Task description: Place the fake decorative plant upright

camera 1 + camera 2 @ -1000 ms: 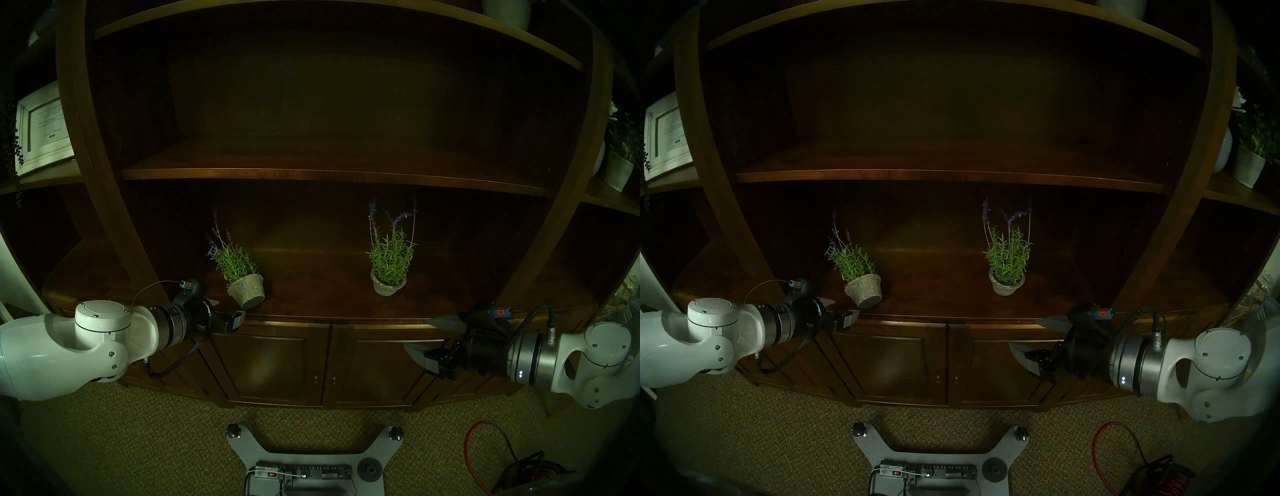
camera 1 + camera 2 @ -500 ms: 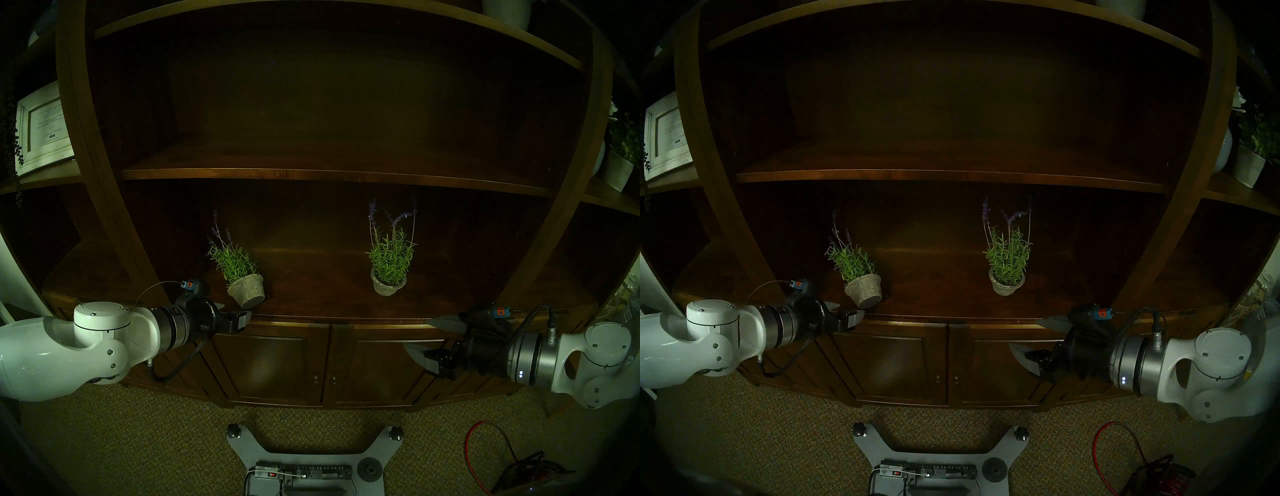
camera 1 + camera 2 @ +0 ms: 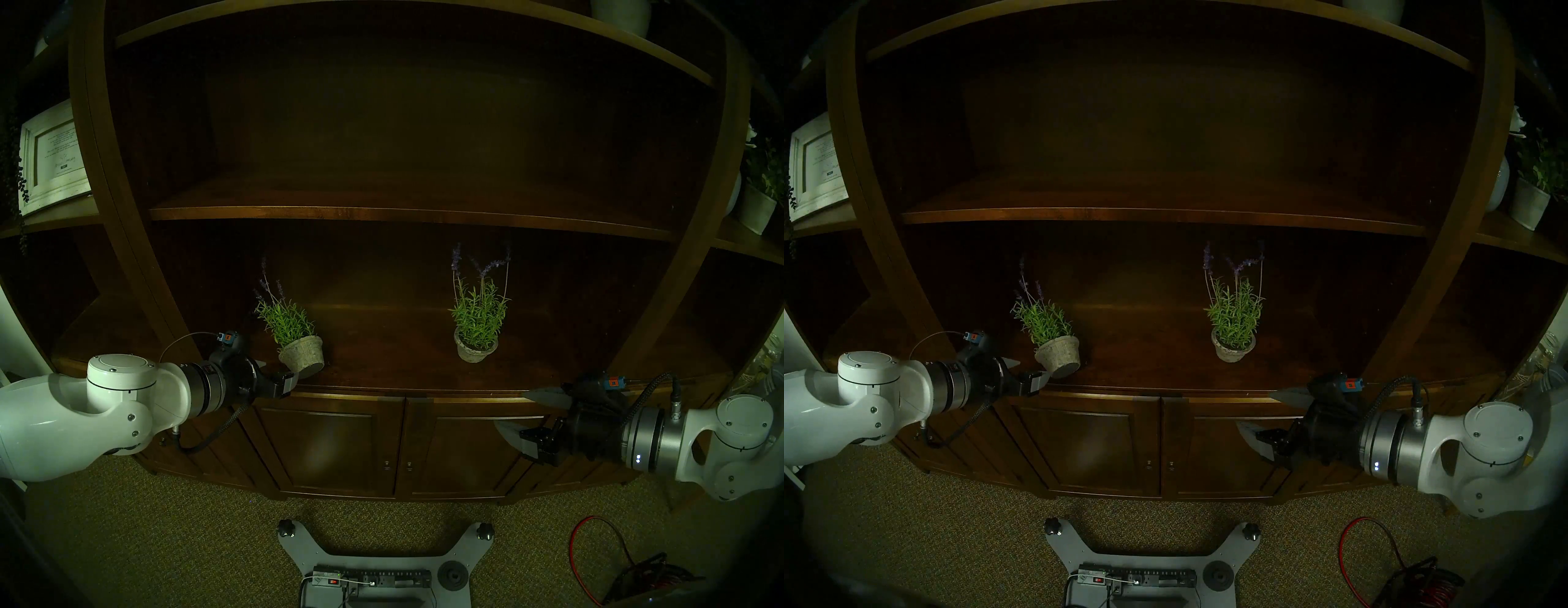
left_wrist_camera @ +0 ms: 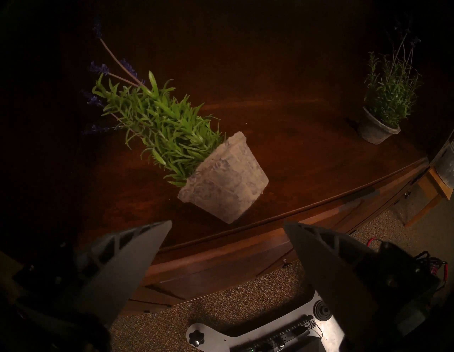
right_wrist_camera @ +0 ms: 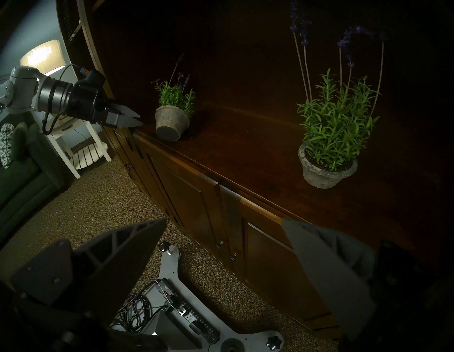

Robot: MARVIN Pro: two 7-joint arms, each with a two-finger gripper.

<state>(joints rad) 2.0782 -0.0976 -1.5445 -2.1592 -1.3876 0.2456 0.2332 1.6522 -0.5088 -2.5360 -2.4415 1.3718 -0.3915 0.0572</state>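
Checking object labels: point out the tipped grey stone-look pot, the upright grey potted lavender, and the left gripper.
tipped grey stone-look pot [image 4: 224, 182], left wrist view, side wall
upright grey potted lavender [image 3: 474, 350], head left view, pot's front
left gripper [image 5: 138, 118], right wrist view, between fingertips

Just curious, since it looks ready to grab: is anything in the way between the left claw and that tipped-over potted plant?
No. In the left wrist view only bare shelf top separates the open left gripper from the tipped plant.

Glossy white arm shells with small screws, silver wrist rings, braided black cables — dark grey pointed fingers [image 4: 137, 258].
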